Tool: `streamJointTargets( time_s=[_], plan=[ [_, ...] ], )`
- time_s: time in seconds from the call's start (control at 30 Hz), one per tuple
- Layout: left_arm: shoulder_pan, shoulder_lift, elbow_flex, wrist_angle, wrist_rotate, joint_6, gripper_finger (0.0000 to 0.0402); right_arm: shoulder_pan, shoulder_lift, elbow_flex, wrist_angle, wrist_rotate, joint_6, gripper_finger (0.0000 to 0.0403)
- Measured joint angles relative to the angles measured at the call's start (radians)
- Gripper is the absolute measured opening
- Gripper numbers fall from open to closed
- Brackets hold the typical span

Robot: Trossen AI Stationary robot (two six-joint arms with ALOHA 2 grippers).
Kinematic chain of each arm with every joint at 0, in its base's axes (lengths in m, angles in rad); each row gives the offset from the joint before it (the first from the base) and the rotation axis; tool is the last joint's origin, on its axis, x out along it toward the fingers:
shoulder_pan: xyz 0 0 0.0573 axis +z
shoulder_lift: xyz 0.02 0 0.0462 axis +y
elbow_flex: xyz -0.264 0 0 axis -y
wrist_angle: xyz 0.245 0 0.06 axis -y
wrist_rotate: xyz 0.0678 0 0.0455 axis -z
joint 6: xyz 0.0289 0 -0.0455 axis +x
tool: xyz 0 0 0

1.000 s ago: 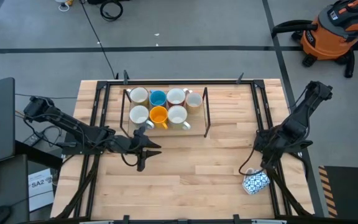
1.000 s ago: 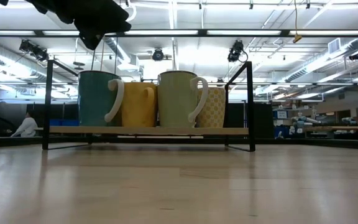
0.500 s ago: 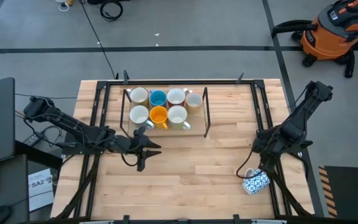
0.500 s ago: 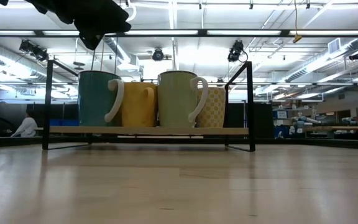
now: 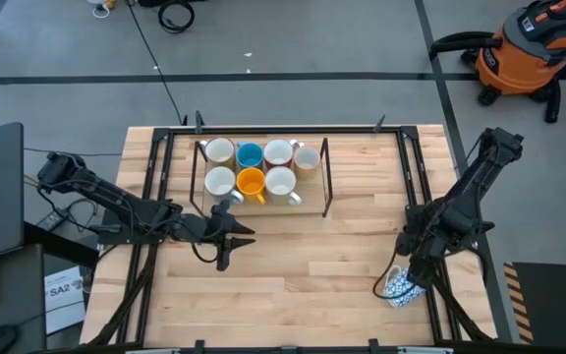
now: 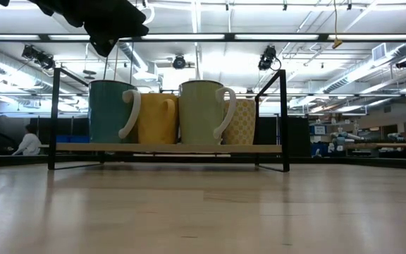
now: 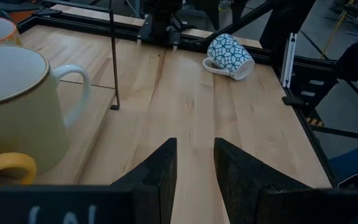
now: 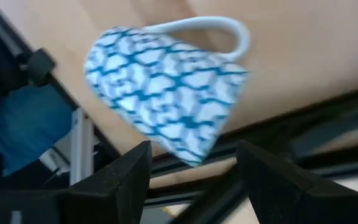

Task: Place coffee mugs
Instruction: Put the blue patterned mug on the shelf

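Right gripper (image 8: 191, 180) fingers spread wide, above but not yet around the blue-and-white mug (image 8: 166, 102) lying on its side at the table's (image 5: 312, 261) front right corner; left gripper (image 7: 194, 165) parted, empty, before the rack (image 5: 263, 208) of mugs (image 5: 258, 169) at the back edge.

Two dark jointed arms, each hand (image 7: 194, 171) with flat matte-black fingers.

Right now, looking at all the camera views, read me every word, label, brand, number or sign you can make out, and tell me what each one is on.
"SA2": on the white paper sheet lying on the floor beside the table's left edge; the smaller print under it is too small to read.
White markings on the left gripper's black body, in the left wrist view: cut off and unreadable.
Orange shop vacuum: any label is too small to read.
Nothing else is readable.
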Motion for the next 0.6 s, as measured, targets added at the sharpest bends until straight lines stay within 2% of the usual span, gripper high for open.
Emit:
streamJointTargets(
  time_s=[0.6],
  plan=[
    [0.0,0.0,0.0,0.0,0.0,0.0,0.0112,0.044,0.108,-0.016,0.053,0.054,0.034,0.024]
  ],
)
